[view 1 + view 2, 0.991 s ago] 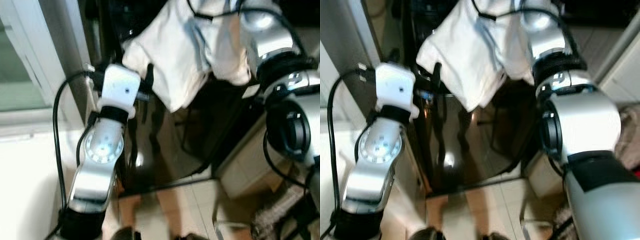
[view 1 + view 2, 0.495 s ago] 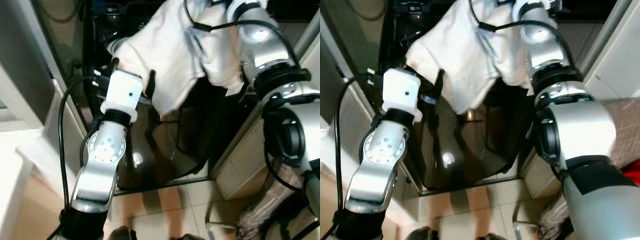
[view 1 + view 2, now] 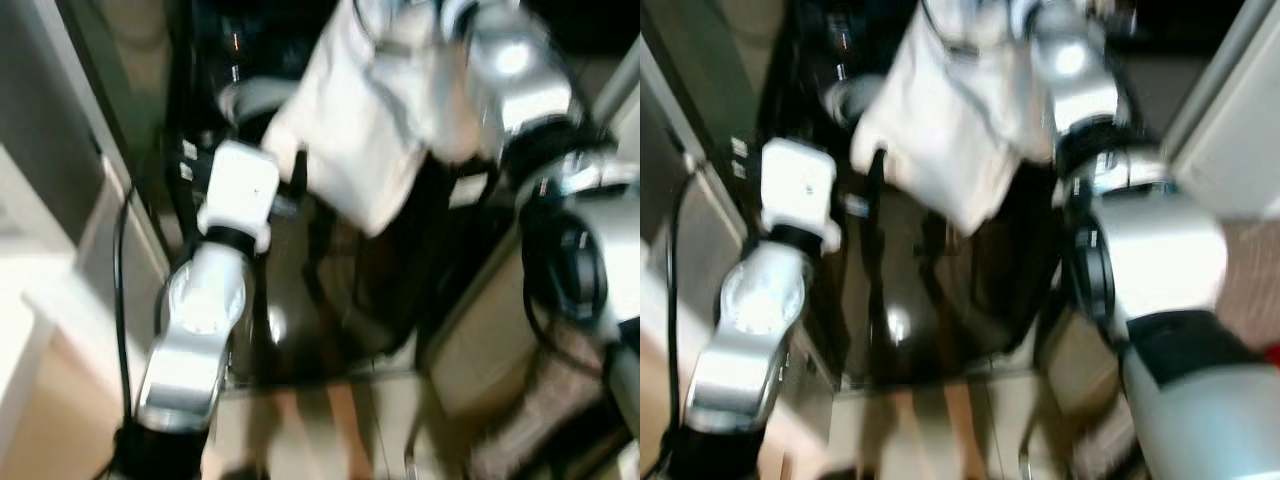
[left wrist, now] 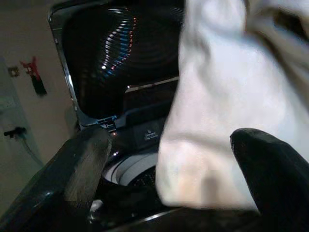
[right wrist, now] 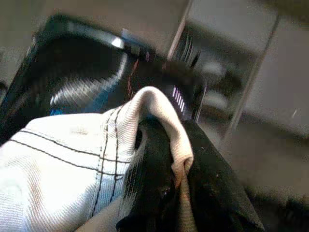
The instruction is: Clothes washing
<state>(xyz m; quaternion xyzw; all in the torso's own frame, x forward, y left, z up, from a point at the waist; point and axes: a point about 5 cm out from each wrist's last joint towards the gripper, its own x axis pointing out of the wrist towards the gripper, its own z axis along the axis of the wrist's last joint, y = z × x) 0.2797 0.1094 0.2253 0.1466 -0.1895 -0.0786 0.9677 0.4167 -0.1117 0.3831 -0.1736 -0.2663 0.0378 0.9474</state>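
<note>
Right end effector [image 5: 166, 193] pinches white garment [image 3: 375, 130] (left end effector [image 4: 169, 193] spread wide).

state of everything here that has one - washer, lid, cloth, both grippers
washing machine: open, white drum rim visible
lid: raised upright
white garment: held up, hanging over the machine's front
right gripper: shut on the garment's fold
left gripper: open, fingers either side of the garment's lower edge

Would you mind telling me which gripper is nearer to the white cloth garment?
Right. The right gripper is pinched shut on a fold of the white cloth garment, holding it above the black top-loading washing machine. The left gripper is open just beside the hanging cloth, not gripping it.
</note>
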